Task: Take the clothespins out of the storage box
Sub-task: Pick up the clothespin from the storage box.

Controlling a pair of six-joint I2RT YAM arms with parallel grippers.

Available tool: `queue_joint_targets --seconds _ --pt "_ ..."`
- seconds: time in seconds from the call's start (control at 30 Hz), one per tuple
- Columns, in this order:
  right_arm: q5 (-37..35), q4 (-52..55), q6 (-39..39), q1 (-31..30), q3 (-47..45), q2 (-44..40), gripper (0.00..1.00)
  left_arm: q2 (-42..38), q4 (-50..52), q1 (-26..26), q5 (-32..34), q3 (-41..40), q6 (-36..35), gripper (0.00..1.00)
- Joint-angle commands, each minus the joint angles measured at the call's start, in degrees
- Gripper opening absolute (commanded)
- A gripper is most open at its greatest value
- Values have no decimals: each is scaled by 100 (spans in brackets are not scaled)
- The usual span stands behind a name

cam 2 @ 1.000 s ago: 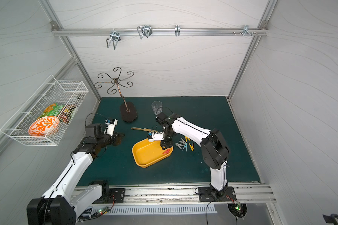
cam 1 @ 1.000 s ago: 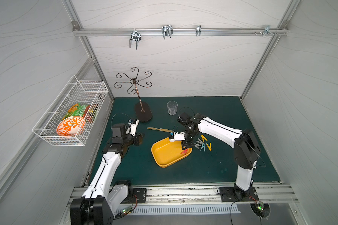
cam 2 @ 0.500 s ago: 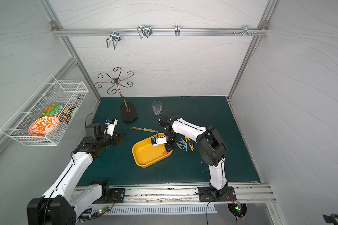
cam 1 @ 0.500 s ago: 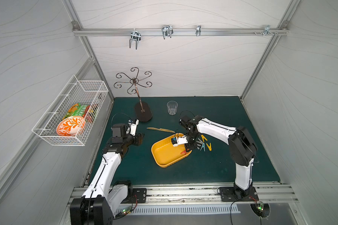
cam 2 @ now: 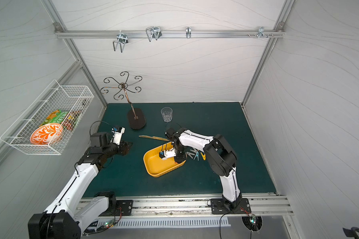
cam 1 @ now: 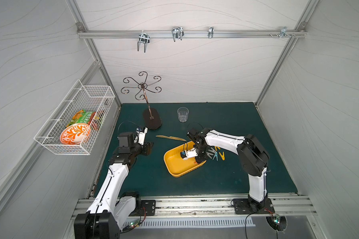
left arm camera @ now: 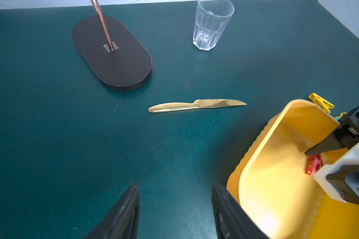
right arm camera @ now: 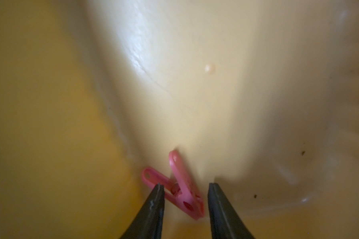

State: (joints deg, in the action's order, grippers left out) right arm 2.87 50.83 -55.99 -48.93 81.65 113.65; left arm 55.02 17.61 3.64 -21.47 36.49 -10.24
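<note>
Right jaws dropped into storage box [cam 1: 175, 165] — red clothespin [right arm camera: 183, 182] between; knife [cam 1: 170, 138] near.

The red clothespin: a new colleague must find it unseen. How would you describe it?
On the green mat, the yellow storage box sits mid-table with the right gripper reaching into it. The red clothespin lies on its floor between that gripper's open jaws. It is the only pin inside; the grey, blue and yellow clothespins lie outside on the mat.

One clothespin [right arm camera: 182, 180] in storage box [cam 1: 174, 165]; other clothespins [cam 1: 215, 156], perhaps five, alongside.
</note>
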Motion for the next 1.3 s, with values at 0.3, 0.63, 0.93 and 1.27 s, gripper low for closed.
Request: queue_joint_targets --seconds 0.3,0.63,0.93,1.27 --pt "-190 -223 457 -57 -53 278 21 -210 -226 20 21 -57 132 60" --pt "-39 -140 645 -24 58 243 3 -185 -249 21 40 -54 154 60" --pt "182 54 1040 210 517 -6 0 -110 -314 15 38 -28 171 60" --pt "228 48 2649 602 1188 -509 0 -88 -231 16 -63 9 -73 60"
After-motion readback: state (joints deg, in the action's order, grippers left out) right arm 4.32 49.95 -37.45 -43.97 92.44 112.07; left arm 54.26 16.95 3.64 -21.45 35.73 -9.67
